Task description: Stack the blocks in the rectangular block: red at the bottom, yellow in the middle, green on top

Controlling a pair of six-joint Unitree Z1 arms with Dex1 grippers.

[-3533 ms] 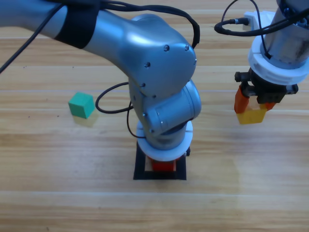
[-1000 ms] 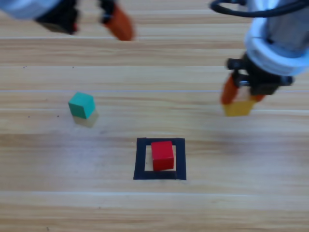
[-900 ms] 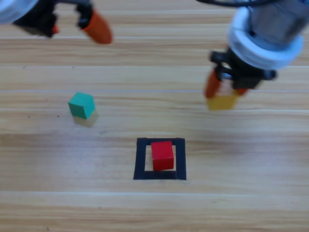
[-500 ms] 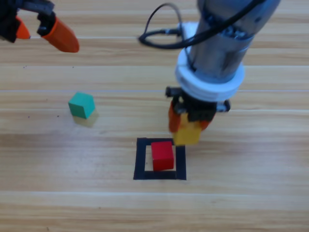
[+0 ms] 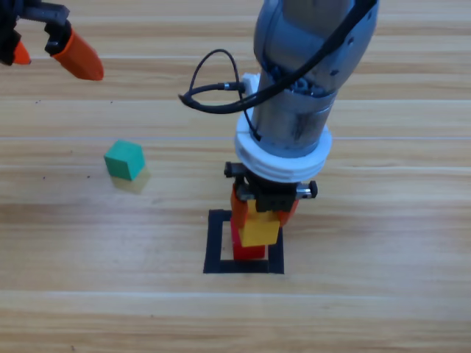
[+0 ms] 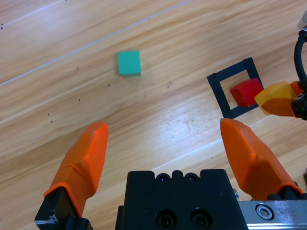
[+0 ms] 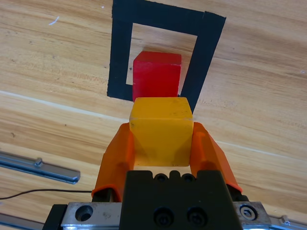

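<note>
Wooden planking with lengthwise grain is forming the table [image 5: 383, 309] that is carrying all task items. Near the middle of the table, toward its near edge, the black tape rectangle [image 5: 214, 243] is lying flat, and the red cube [image 5: 249, 252] is sitting inside its hollow centre; in the right wrist view the red cube [image 7: 157, 74] is standing within the tape rectangle [image 7: 118, 52], clear of the tape on both sides.

The right tool [image 5: 259, 220] is hanging directly over the tape rectangle, with its arm coming down from the far edge of the table. Its orange jaws are clamping the yellow cube [image 5: 259, 230] from two opposite sides. In the right wrist view the yellow cube [image 7: 161, 130] is sitting between the jaws of the right tool [image 7: 161, 143], in line with the red cube beyond it. Whether the yellow cube is touching the red cube cannot be determined.

The teal-green cube [image 5: 124, 159] is resting on the table toward the left edge, well apart from the tape rectangle. In the left wrist view the teal-green cube [image 6: 129, 63] is lying alone on bare wood.

The left tool [image 5: 45, 50] is waiting at the far left corner of the table, with its jaws spread wide apart and gripping nothing, as the left wrist view of the left tool [image 6: 170, 153] confirms.
</note>
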